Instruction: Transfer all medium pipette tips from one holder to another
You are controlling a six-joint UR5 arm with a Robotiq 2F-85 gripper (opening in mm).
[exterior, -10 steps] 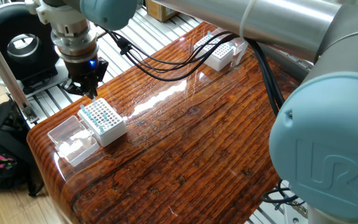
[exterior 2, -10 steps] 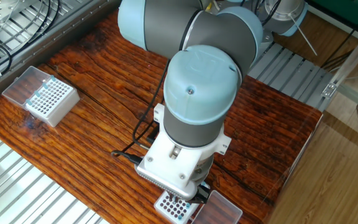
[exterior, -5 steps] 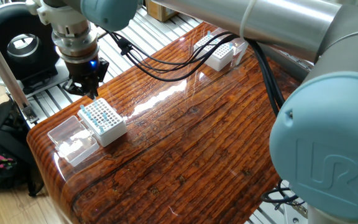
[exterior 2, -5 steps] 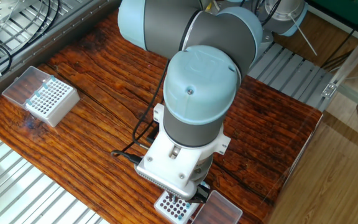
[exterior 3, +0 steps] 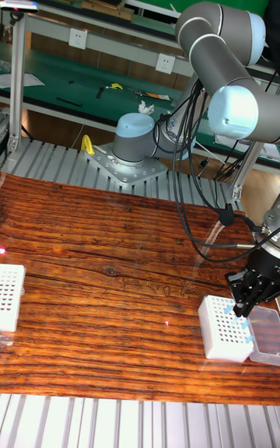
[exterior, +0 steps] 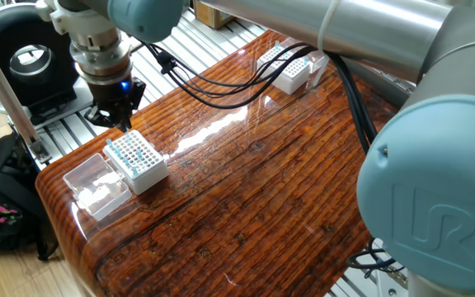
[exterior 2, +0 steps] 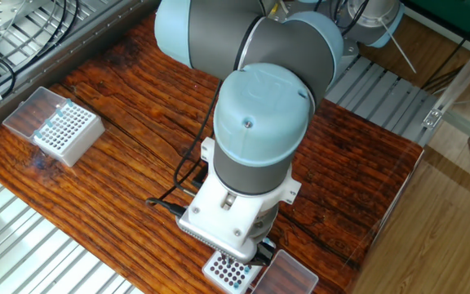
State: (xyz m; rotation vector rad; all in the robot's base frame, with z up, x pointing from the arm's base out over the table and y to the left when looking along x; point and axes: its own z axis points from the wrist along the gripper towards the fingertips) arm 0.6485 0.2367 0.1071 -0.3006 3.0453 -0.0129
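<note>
A white holder box stands near the table's left end and carries several medium pipette tips with light blue tops. My gripper points straight down over the box's far edge, just above the tips. Its black fingers meet in a point, and I cannot make out anything between them. The tall fixed view shows the gripper over the right back corner of the same box. In the other fixed view the arm hides most of this box. A second white holder sits at the far end of the table.
A clear lid lies against the near box on its outer side. The second holder has its own clear lid beside it. Black cables hang from the wrist across the wooden table. The table edge runs close to the near box.
The gripper has shifted very slightly over the near box; the boxes and lids have not moved.
</note>
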